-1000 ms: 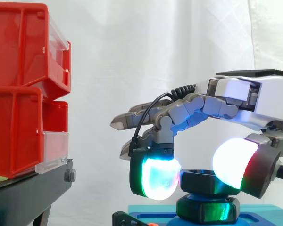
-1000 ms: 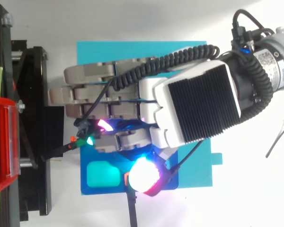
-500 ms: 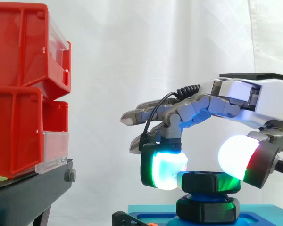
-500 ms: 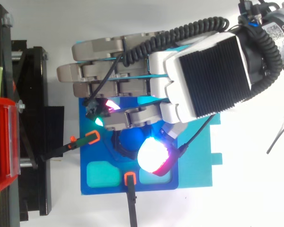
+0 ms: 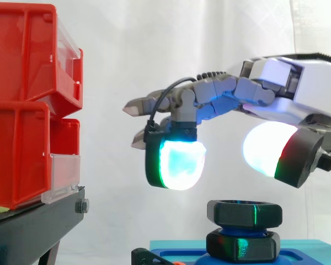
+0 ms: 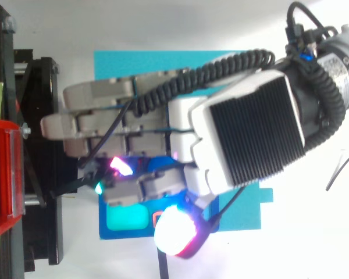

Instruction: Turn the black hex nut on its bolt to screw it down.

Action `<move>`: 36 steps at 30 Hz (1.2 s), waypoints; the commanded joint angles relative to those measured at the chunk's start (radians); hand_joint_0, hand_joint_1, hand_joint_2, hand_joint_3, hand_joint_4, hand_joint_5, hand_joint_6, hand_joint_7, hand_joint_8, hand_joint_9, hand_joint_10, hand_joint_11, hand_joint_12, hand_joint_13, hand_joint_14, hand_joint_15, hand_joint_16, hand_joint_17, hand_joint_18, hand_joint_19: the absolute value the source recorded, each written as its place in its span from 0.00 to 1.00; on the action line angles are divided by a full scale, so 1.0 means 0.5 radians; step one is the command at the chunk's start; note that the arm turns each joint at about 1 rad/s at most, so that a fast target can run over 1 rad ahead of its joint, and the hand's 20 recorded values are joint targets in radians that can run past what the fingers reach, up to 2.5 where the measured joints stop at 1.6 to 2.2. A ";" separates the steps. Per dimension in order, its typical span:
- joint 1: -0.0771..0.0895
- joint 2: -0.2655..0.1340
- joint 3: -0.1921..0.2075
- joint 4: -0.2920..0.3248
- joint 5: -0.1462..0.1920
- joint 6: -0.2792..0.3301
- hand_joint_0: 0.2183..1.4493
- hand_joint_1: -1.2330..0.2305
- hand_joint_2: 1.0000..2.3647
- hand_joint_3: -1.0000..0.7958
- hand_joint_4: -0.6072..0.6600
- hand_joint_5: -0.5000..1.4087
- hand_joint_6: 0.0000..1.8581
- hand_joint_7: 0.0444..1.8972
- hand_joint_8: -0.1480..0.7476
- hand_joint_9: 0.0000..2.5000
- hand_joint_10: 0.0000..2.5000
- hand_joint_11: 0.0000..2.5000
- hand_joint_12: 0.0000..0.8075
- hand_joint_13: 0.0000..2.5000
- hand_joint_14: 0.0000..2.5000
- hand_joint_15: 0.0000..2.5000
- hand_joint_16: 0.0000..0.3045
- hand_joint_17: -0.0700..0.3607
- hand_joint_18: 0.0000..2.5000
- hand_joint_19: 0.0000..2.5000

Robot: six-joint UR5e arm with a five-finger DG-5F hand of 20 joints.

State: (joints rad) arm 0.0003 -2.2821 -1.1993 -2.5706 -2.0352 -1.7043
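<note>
Two black hex pieces sit stacked directly beneath the hand (image 5: 281,91): the upper black hex nut (image 5: 244,213), which is the one to turn, and a second black hex piece (image 5: 243,246) just under it, both on a bolt rising from a blue fixture plate (image 5: 311,251). The hand hovers above them with its fingers spread apart and holding nothing. One glowing fingertip pad (image 5: 176,160) hangs off to one side of the nut and the white-glowing thumb pad (image 5: 267,149) to the other, both clear of it and higher than its top face.

This looks like the pause between twists, a re-grip not yet made. The next move calls for lowering the hand until the two pads bracket opposite flats of the upper nut, closing them firmly, then rotating the wrist to drive the nut down toward the lower piece.
</note>
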 commanded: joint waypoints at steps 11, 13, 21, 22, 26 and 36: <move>0.095 -0.001 0.009 -0.114 0.067 0.000 0.19 0.78 0.00 0.28 0.59 0.24 0.27 0.50 0.37 0.26 0.00 0.00 0.42 0.11 0.00 0.00 0.15 0.41 0.06 0.07; 0.101 -0.001 0.012 -0.123 0.073 -0.003 0.19 0.78 0.00 0.28 0.56 0.25 0.27 0.55 0.37 0.27 0.00 0.00 0.42 0.11 0.00 0.00 0.15 0.41 0.05 0.06; 0.113 -0.001 0.009 -0.176 0.076 -0.006 0.19 0.77 0.00 0.28 0.49 0.26 0.27 0.67 0.37 0.27 0.00 0.00 0.41 0.12 0.00 0.00 0.15 0.40 0.06 0.07; 0.113 -0.001 0.009 -0.179 0.076 -0.006 0.19 0.77 0.00 0.28 0.48 0.26 0.27 0.68 0.37 0.27 0.00 0.00 0.41 0.12 0.00 0.00 0.15 0.40 0.06 0.06; 0.104 -0.001 0.009 -0.185 0.067 -0.006 0.19 0.77 0.00 0.28 0.50 0.26 0.27 0.74 0.38 0.27 0.00 0.00 0.41 0.12 0.00 0.00 0.15 0.40 0.06 0.07; 0.055 -0.001 0.009 -0.185 0.018 -0.018 0.19 0.76 0.00 0.28 0.52 0.26 0.27 0.76 0.39 0.27 0.00 0.00 0.43 0.13 0.00 0.00 0.15 0.40 0.06 0.08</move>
State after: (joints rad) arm 0.0350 -2.2827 -1.1947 -2.6662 -2.0220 -1.7087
